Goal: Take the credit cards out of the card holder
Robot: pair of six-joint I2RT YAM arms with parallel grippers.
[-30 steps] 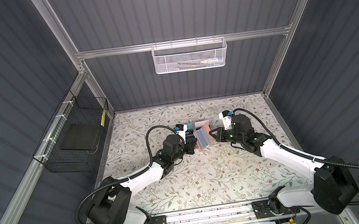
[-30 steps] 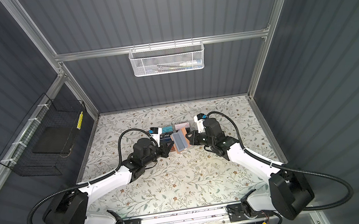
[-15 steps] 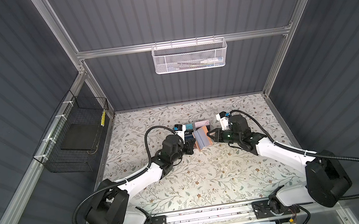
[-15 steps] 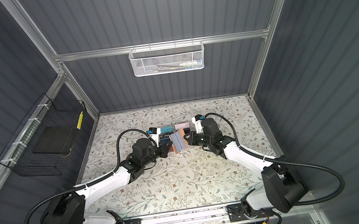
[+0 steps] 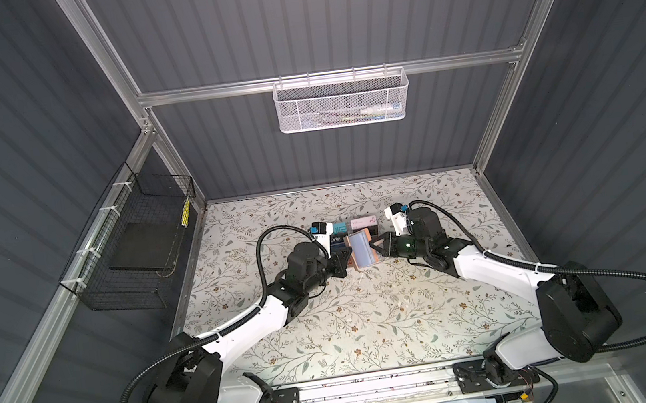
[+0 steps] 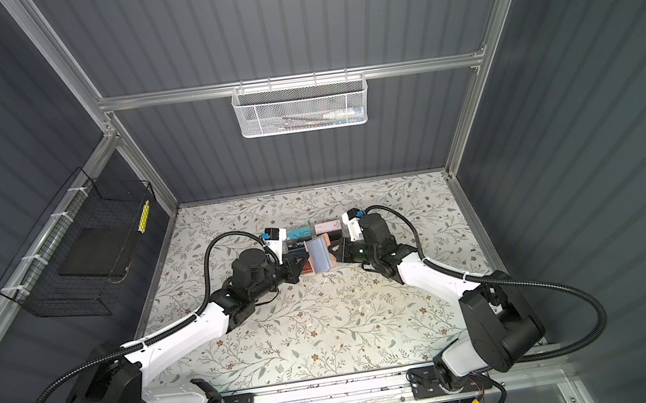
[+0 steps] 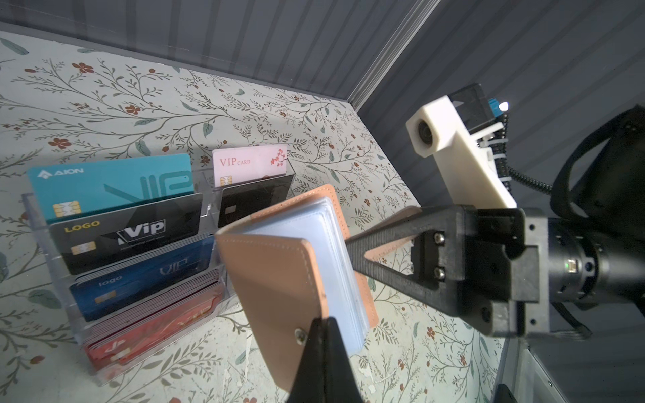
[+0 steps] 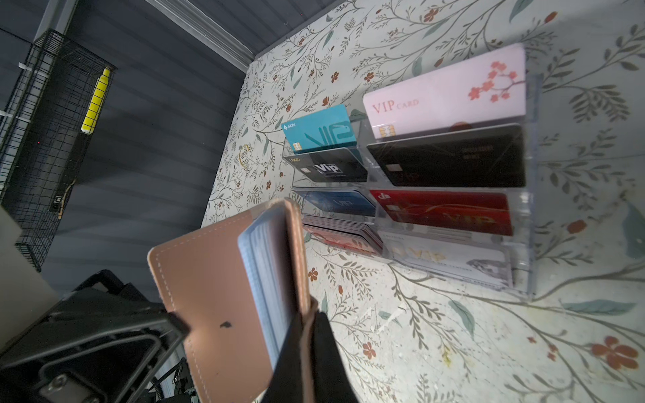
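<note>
A slim tan card holder [image 5: 362,248] is hanging between two robot grippers, just in front of the clear acrylic rack [image 8: 531,209]. It appears to be lifted clear of the floral table [image 5: 370,330]. It is opening like a booklet, and its grey-blue pocket pages [image 7: 335,251] are fanning out between the two covers.

The left gripper [image 7: 323,331] is reaching in from the side of the rack's teal column. Its fingers are pinching tight on the edge of one cover, beside a small metal snap. The right gripper [image 8: 307,321] is coming from the side of the rack's pink column and is clamping narrowly on the other cover.

Credit cards [image 7: 132,230] are standing in the rack's tiers. Whether any are sitting in the holder's pockets cannot be told.

The holder is looking light, soft and floppy. Its covers are likely to bend and its thin pages to sag, so gripping the stitched cover edges seems soundest. A card is probably stiff, thin and slick. It would best be taken by whatever edge is showing at a pocket's mouth and drawn straight out along the pocket.
</note>
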